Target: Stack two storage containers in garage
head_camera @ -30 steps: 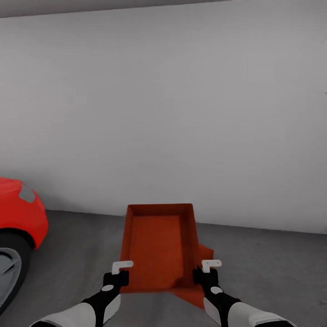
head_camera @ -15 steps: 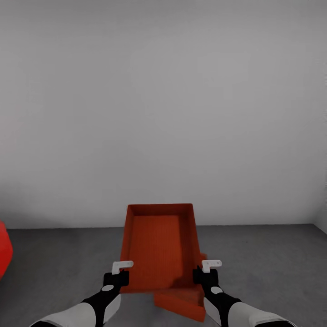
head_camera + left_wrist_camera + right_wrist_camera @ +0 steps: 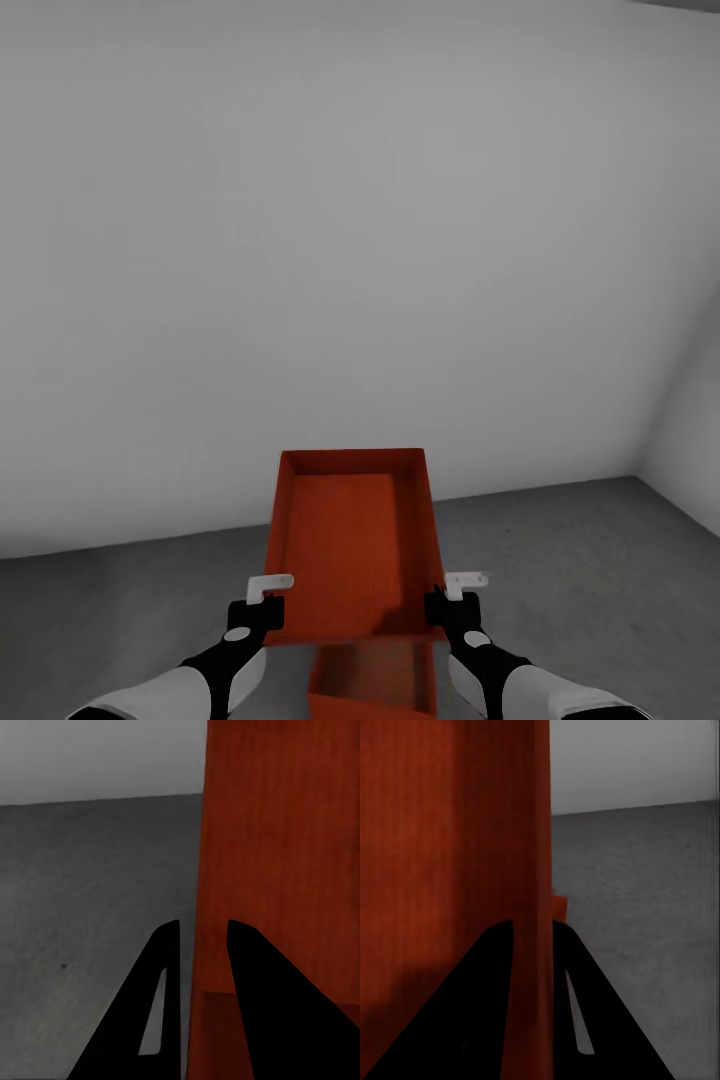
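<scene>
- While both arms reach forward in the head view, an orange-red storage container (image 3: 350, 545) is held up between them, open side up, with its long axis pointing away from the robot toward the grey wall (image 3: 350, 250).
- Left end effector (image 3: 262, 600): clamped on the near left wall of the held container. In the left wrist view its two dark fingers (image 3: 259, 1005) straddle the thin orange wall (image 3: 277, 855), one on each side, narrowly parted by the wall thickness.
- Right end effector (image 3: 452, 597): clamped on the near right wall of the same container. The right wrist view shows its fingers (image 3: 472, 1012) pinching the orange wall (image 3: 450, 832) likewise.
- Second storage container (image 3: 372, 682): sits on the dark grey concrete floor (image 3: 600, 580), directly below the near end of the held one, open side up, partly hidden by it. Its long axis runs roughly in line with the held container.
- Held container is above the lower one. Whether the two touch, cannot tell.
- Wall corner visible at the right of the head view, where a side wall (image 3: 690, 420) meets the floor.
</scene>
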You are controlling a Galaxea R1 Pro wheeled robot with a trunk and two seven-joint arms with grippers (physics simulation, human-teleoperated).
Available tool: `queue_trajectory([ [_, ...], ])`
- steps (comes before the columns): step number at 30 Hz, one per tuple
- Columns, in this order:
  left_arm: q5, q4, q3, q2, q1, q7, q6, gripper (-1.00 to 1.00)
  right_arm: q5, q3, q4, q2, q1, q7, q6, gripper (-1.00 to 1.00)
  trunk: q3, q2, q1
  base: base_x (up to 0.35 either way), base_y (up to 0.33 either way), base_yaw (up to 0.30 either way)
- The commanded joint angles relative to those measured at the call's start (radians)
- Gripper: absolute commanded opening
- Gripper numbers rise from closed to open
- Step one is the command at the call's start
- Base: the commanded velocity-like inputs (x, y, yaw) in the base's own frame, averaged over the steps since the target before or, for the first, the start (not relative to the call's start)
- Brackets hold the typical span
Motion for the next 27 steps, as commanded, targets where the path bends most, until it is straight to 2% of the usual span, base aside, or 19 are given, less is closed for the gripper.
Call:
queue_trajectory([
  [1, -0.006, -0.002, -0.002, -0.001, -0.001, 0.007, -0.019, -1.00, -0.017, -0.065, 0.004, 0.025, -0.001, -0.001, -0.004, -1.00, -0.002, -0.002, 0.001, 0.322, 0.021, -0.282],
  [22, -0.006, -0.002, -0.002, -0.001, -0.001, 0.007, -0.020, -1.00, -0.017, -0.064, 0.004, 0.025, -0.001, -0.001, -0.004, -1.00, -0.002, -0.002, 0.001, 0.299, 0.178, -0.282],
  [27, -0.005, -0.002, -0.002, -0.001, -0.002, 0.009, -0.022, -1.00, -0.017, -0.065, 0.004, 0.024, -0.001, -0.001, -0.004, -1.00, -0.002, -0.002, 0.001, 0.131, 0.037, -0.105],
])
